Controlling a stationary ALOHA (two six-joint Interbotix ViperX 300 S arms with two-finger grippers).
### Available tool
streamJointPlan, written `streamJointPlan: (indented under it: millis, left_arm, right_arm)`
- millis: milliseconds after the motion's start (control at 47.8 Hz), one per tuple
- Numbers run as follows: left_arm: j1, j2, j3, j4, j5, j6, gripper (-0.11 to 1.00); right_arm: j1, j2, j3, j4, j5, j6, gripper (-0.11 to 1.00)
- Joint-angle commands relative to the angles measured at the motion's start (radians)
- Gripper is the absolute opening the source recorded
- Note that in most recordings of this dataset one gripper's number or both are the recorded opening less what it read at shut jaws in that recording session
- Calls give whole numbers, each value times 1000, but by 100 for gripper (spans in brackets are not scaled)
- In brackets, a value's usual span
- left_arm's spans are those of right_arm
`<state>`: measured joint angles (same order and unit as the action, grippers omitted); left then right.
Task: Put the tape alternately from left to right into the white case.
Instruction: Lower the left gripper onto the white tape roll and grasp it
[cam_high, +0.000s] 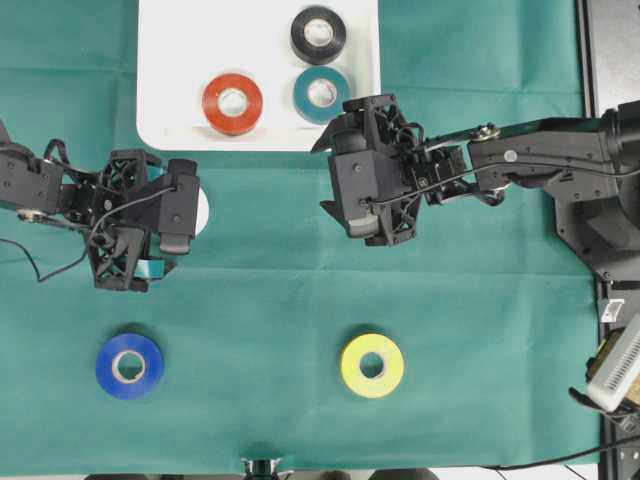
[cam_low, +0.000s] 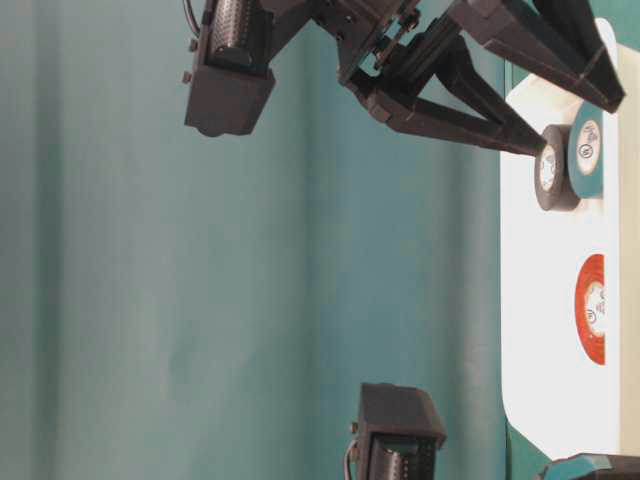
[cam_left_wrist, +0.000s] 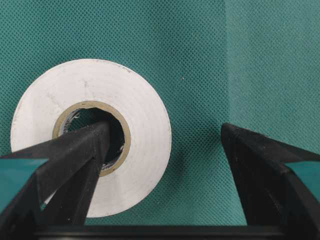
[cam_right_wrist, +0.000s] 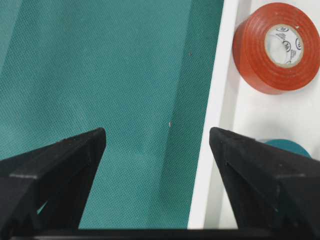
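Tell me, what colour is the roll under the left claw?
White roll with a tan core, clearest in the left wrist view.

Nothing legible appears anywhere. The pale core of the red-orange roll, lying in the white case near its front edge, carries small dark printed marks (round emblems and a few characters, it seems), too small and blurred to make out. Similar tiny round marks sit on the cores of the black roll and the teal roll toward the case's far right corner, equally unreadable.
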<state>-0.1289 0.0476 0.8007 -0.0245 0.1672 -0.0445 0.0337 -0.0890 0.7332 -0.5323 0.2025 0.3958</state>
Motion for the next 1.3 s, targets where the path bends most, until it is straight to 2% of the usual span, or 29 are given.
streamJointPlan:
  millis: [0, 63, 105, 314, 773, 1066, 1275]
  left_arm:
    - [-2, -12, -15, -3, -6, -2, 93]
    - [-2, -12, -17, -3, -6, -2, 90]
    - [-3, -12, -15, -3, -6, 0, 83]
    - [-2, -17, -15, -3, -6, 2, 27]
    - [-6, -29, -18, -2, -6, 2, 27]
    - [-40, -141, -17, -3, 3, 2, 27]
    - [-57, -213, -15, -3, 54, 2, 27]
  right_arm:
    - [2, -23, -11, 2, -6, 2, 81]
    - [2, -23, -9, 2, -6, 2, 81]
    - [2, -23, -9, 2, -6, 2, 81]
    - [2, -20, -9, 2, -6, 2, 81]
    - [2, -15, -9, 2, -6, 2, 81]
    - [2, -15, -8, 2, -6, 2, 81]
    - [2, -15, -9, 2, -6, 2, 81]
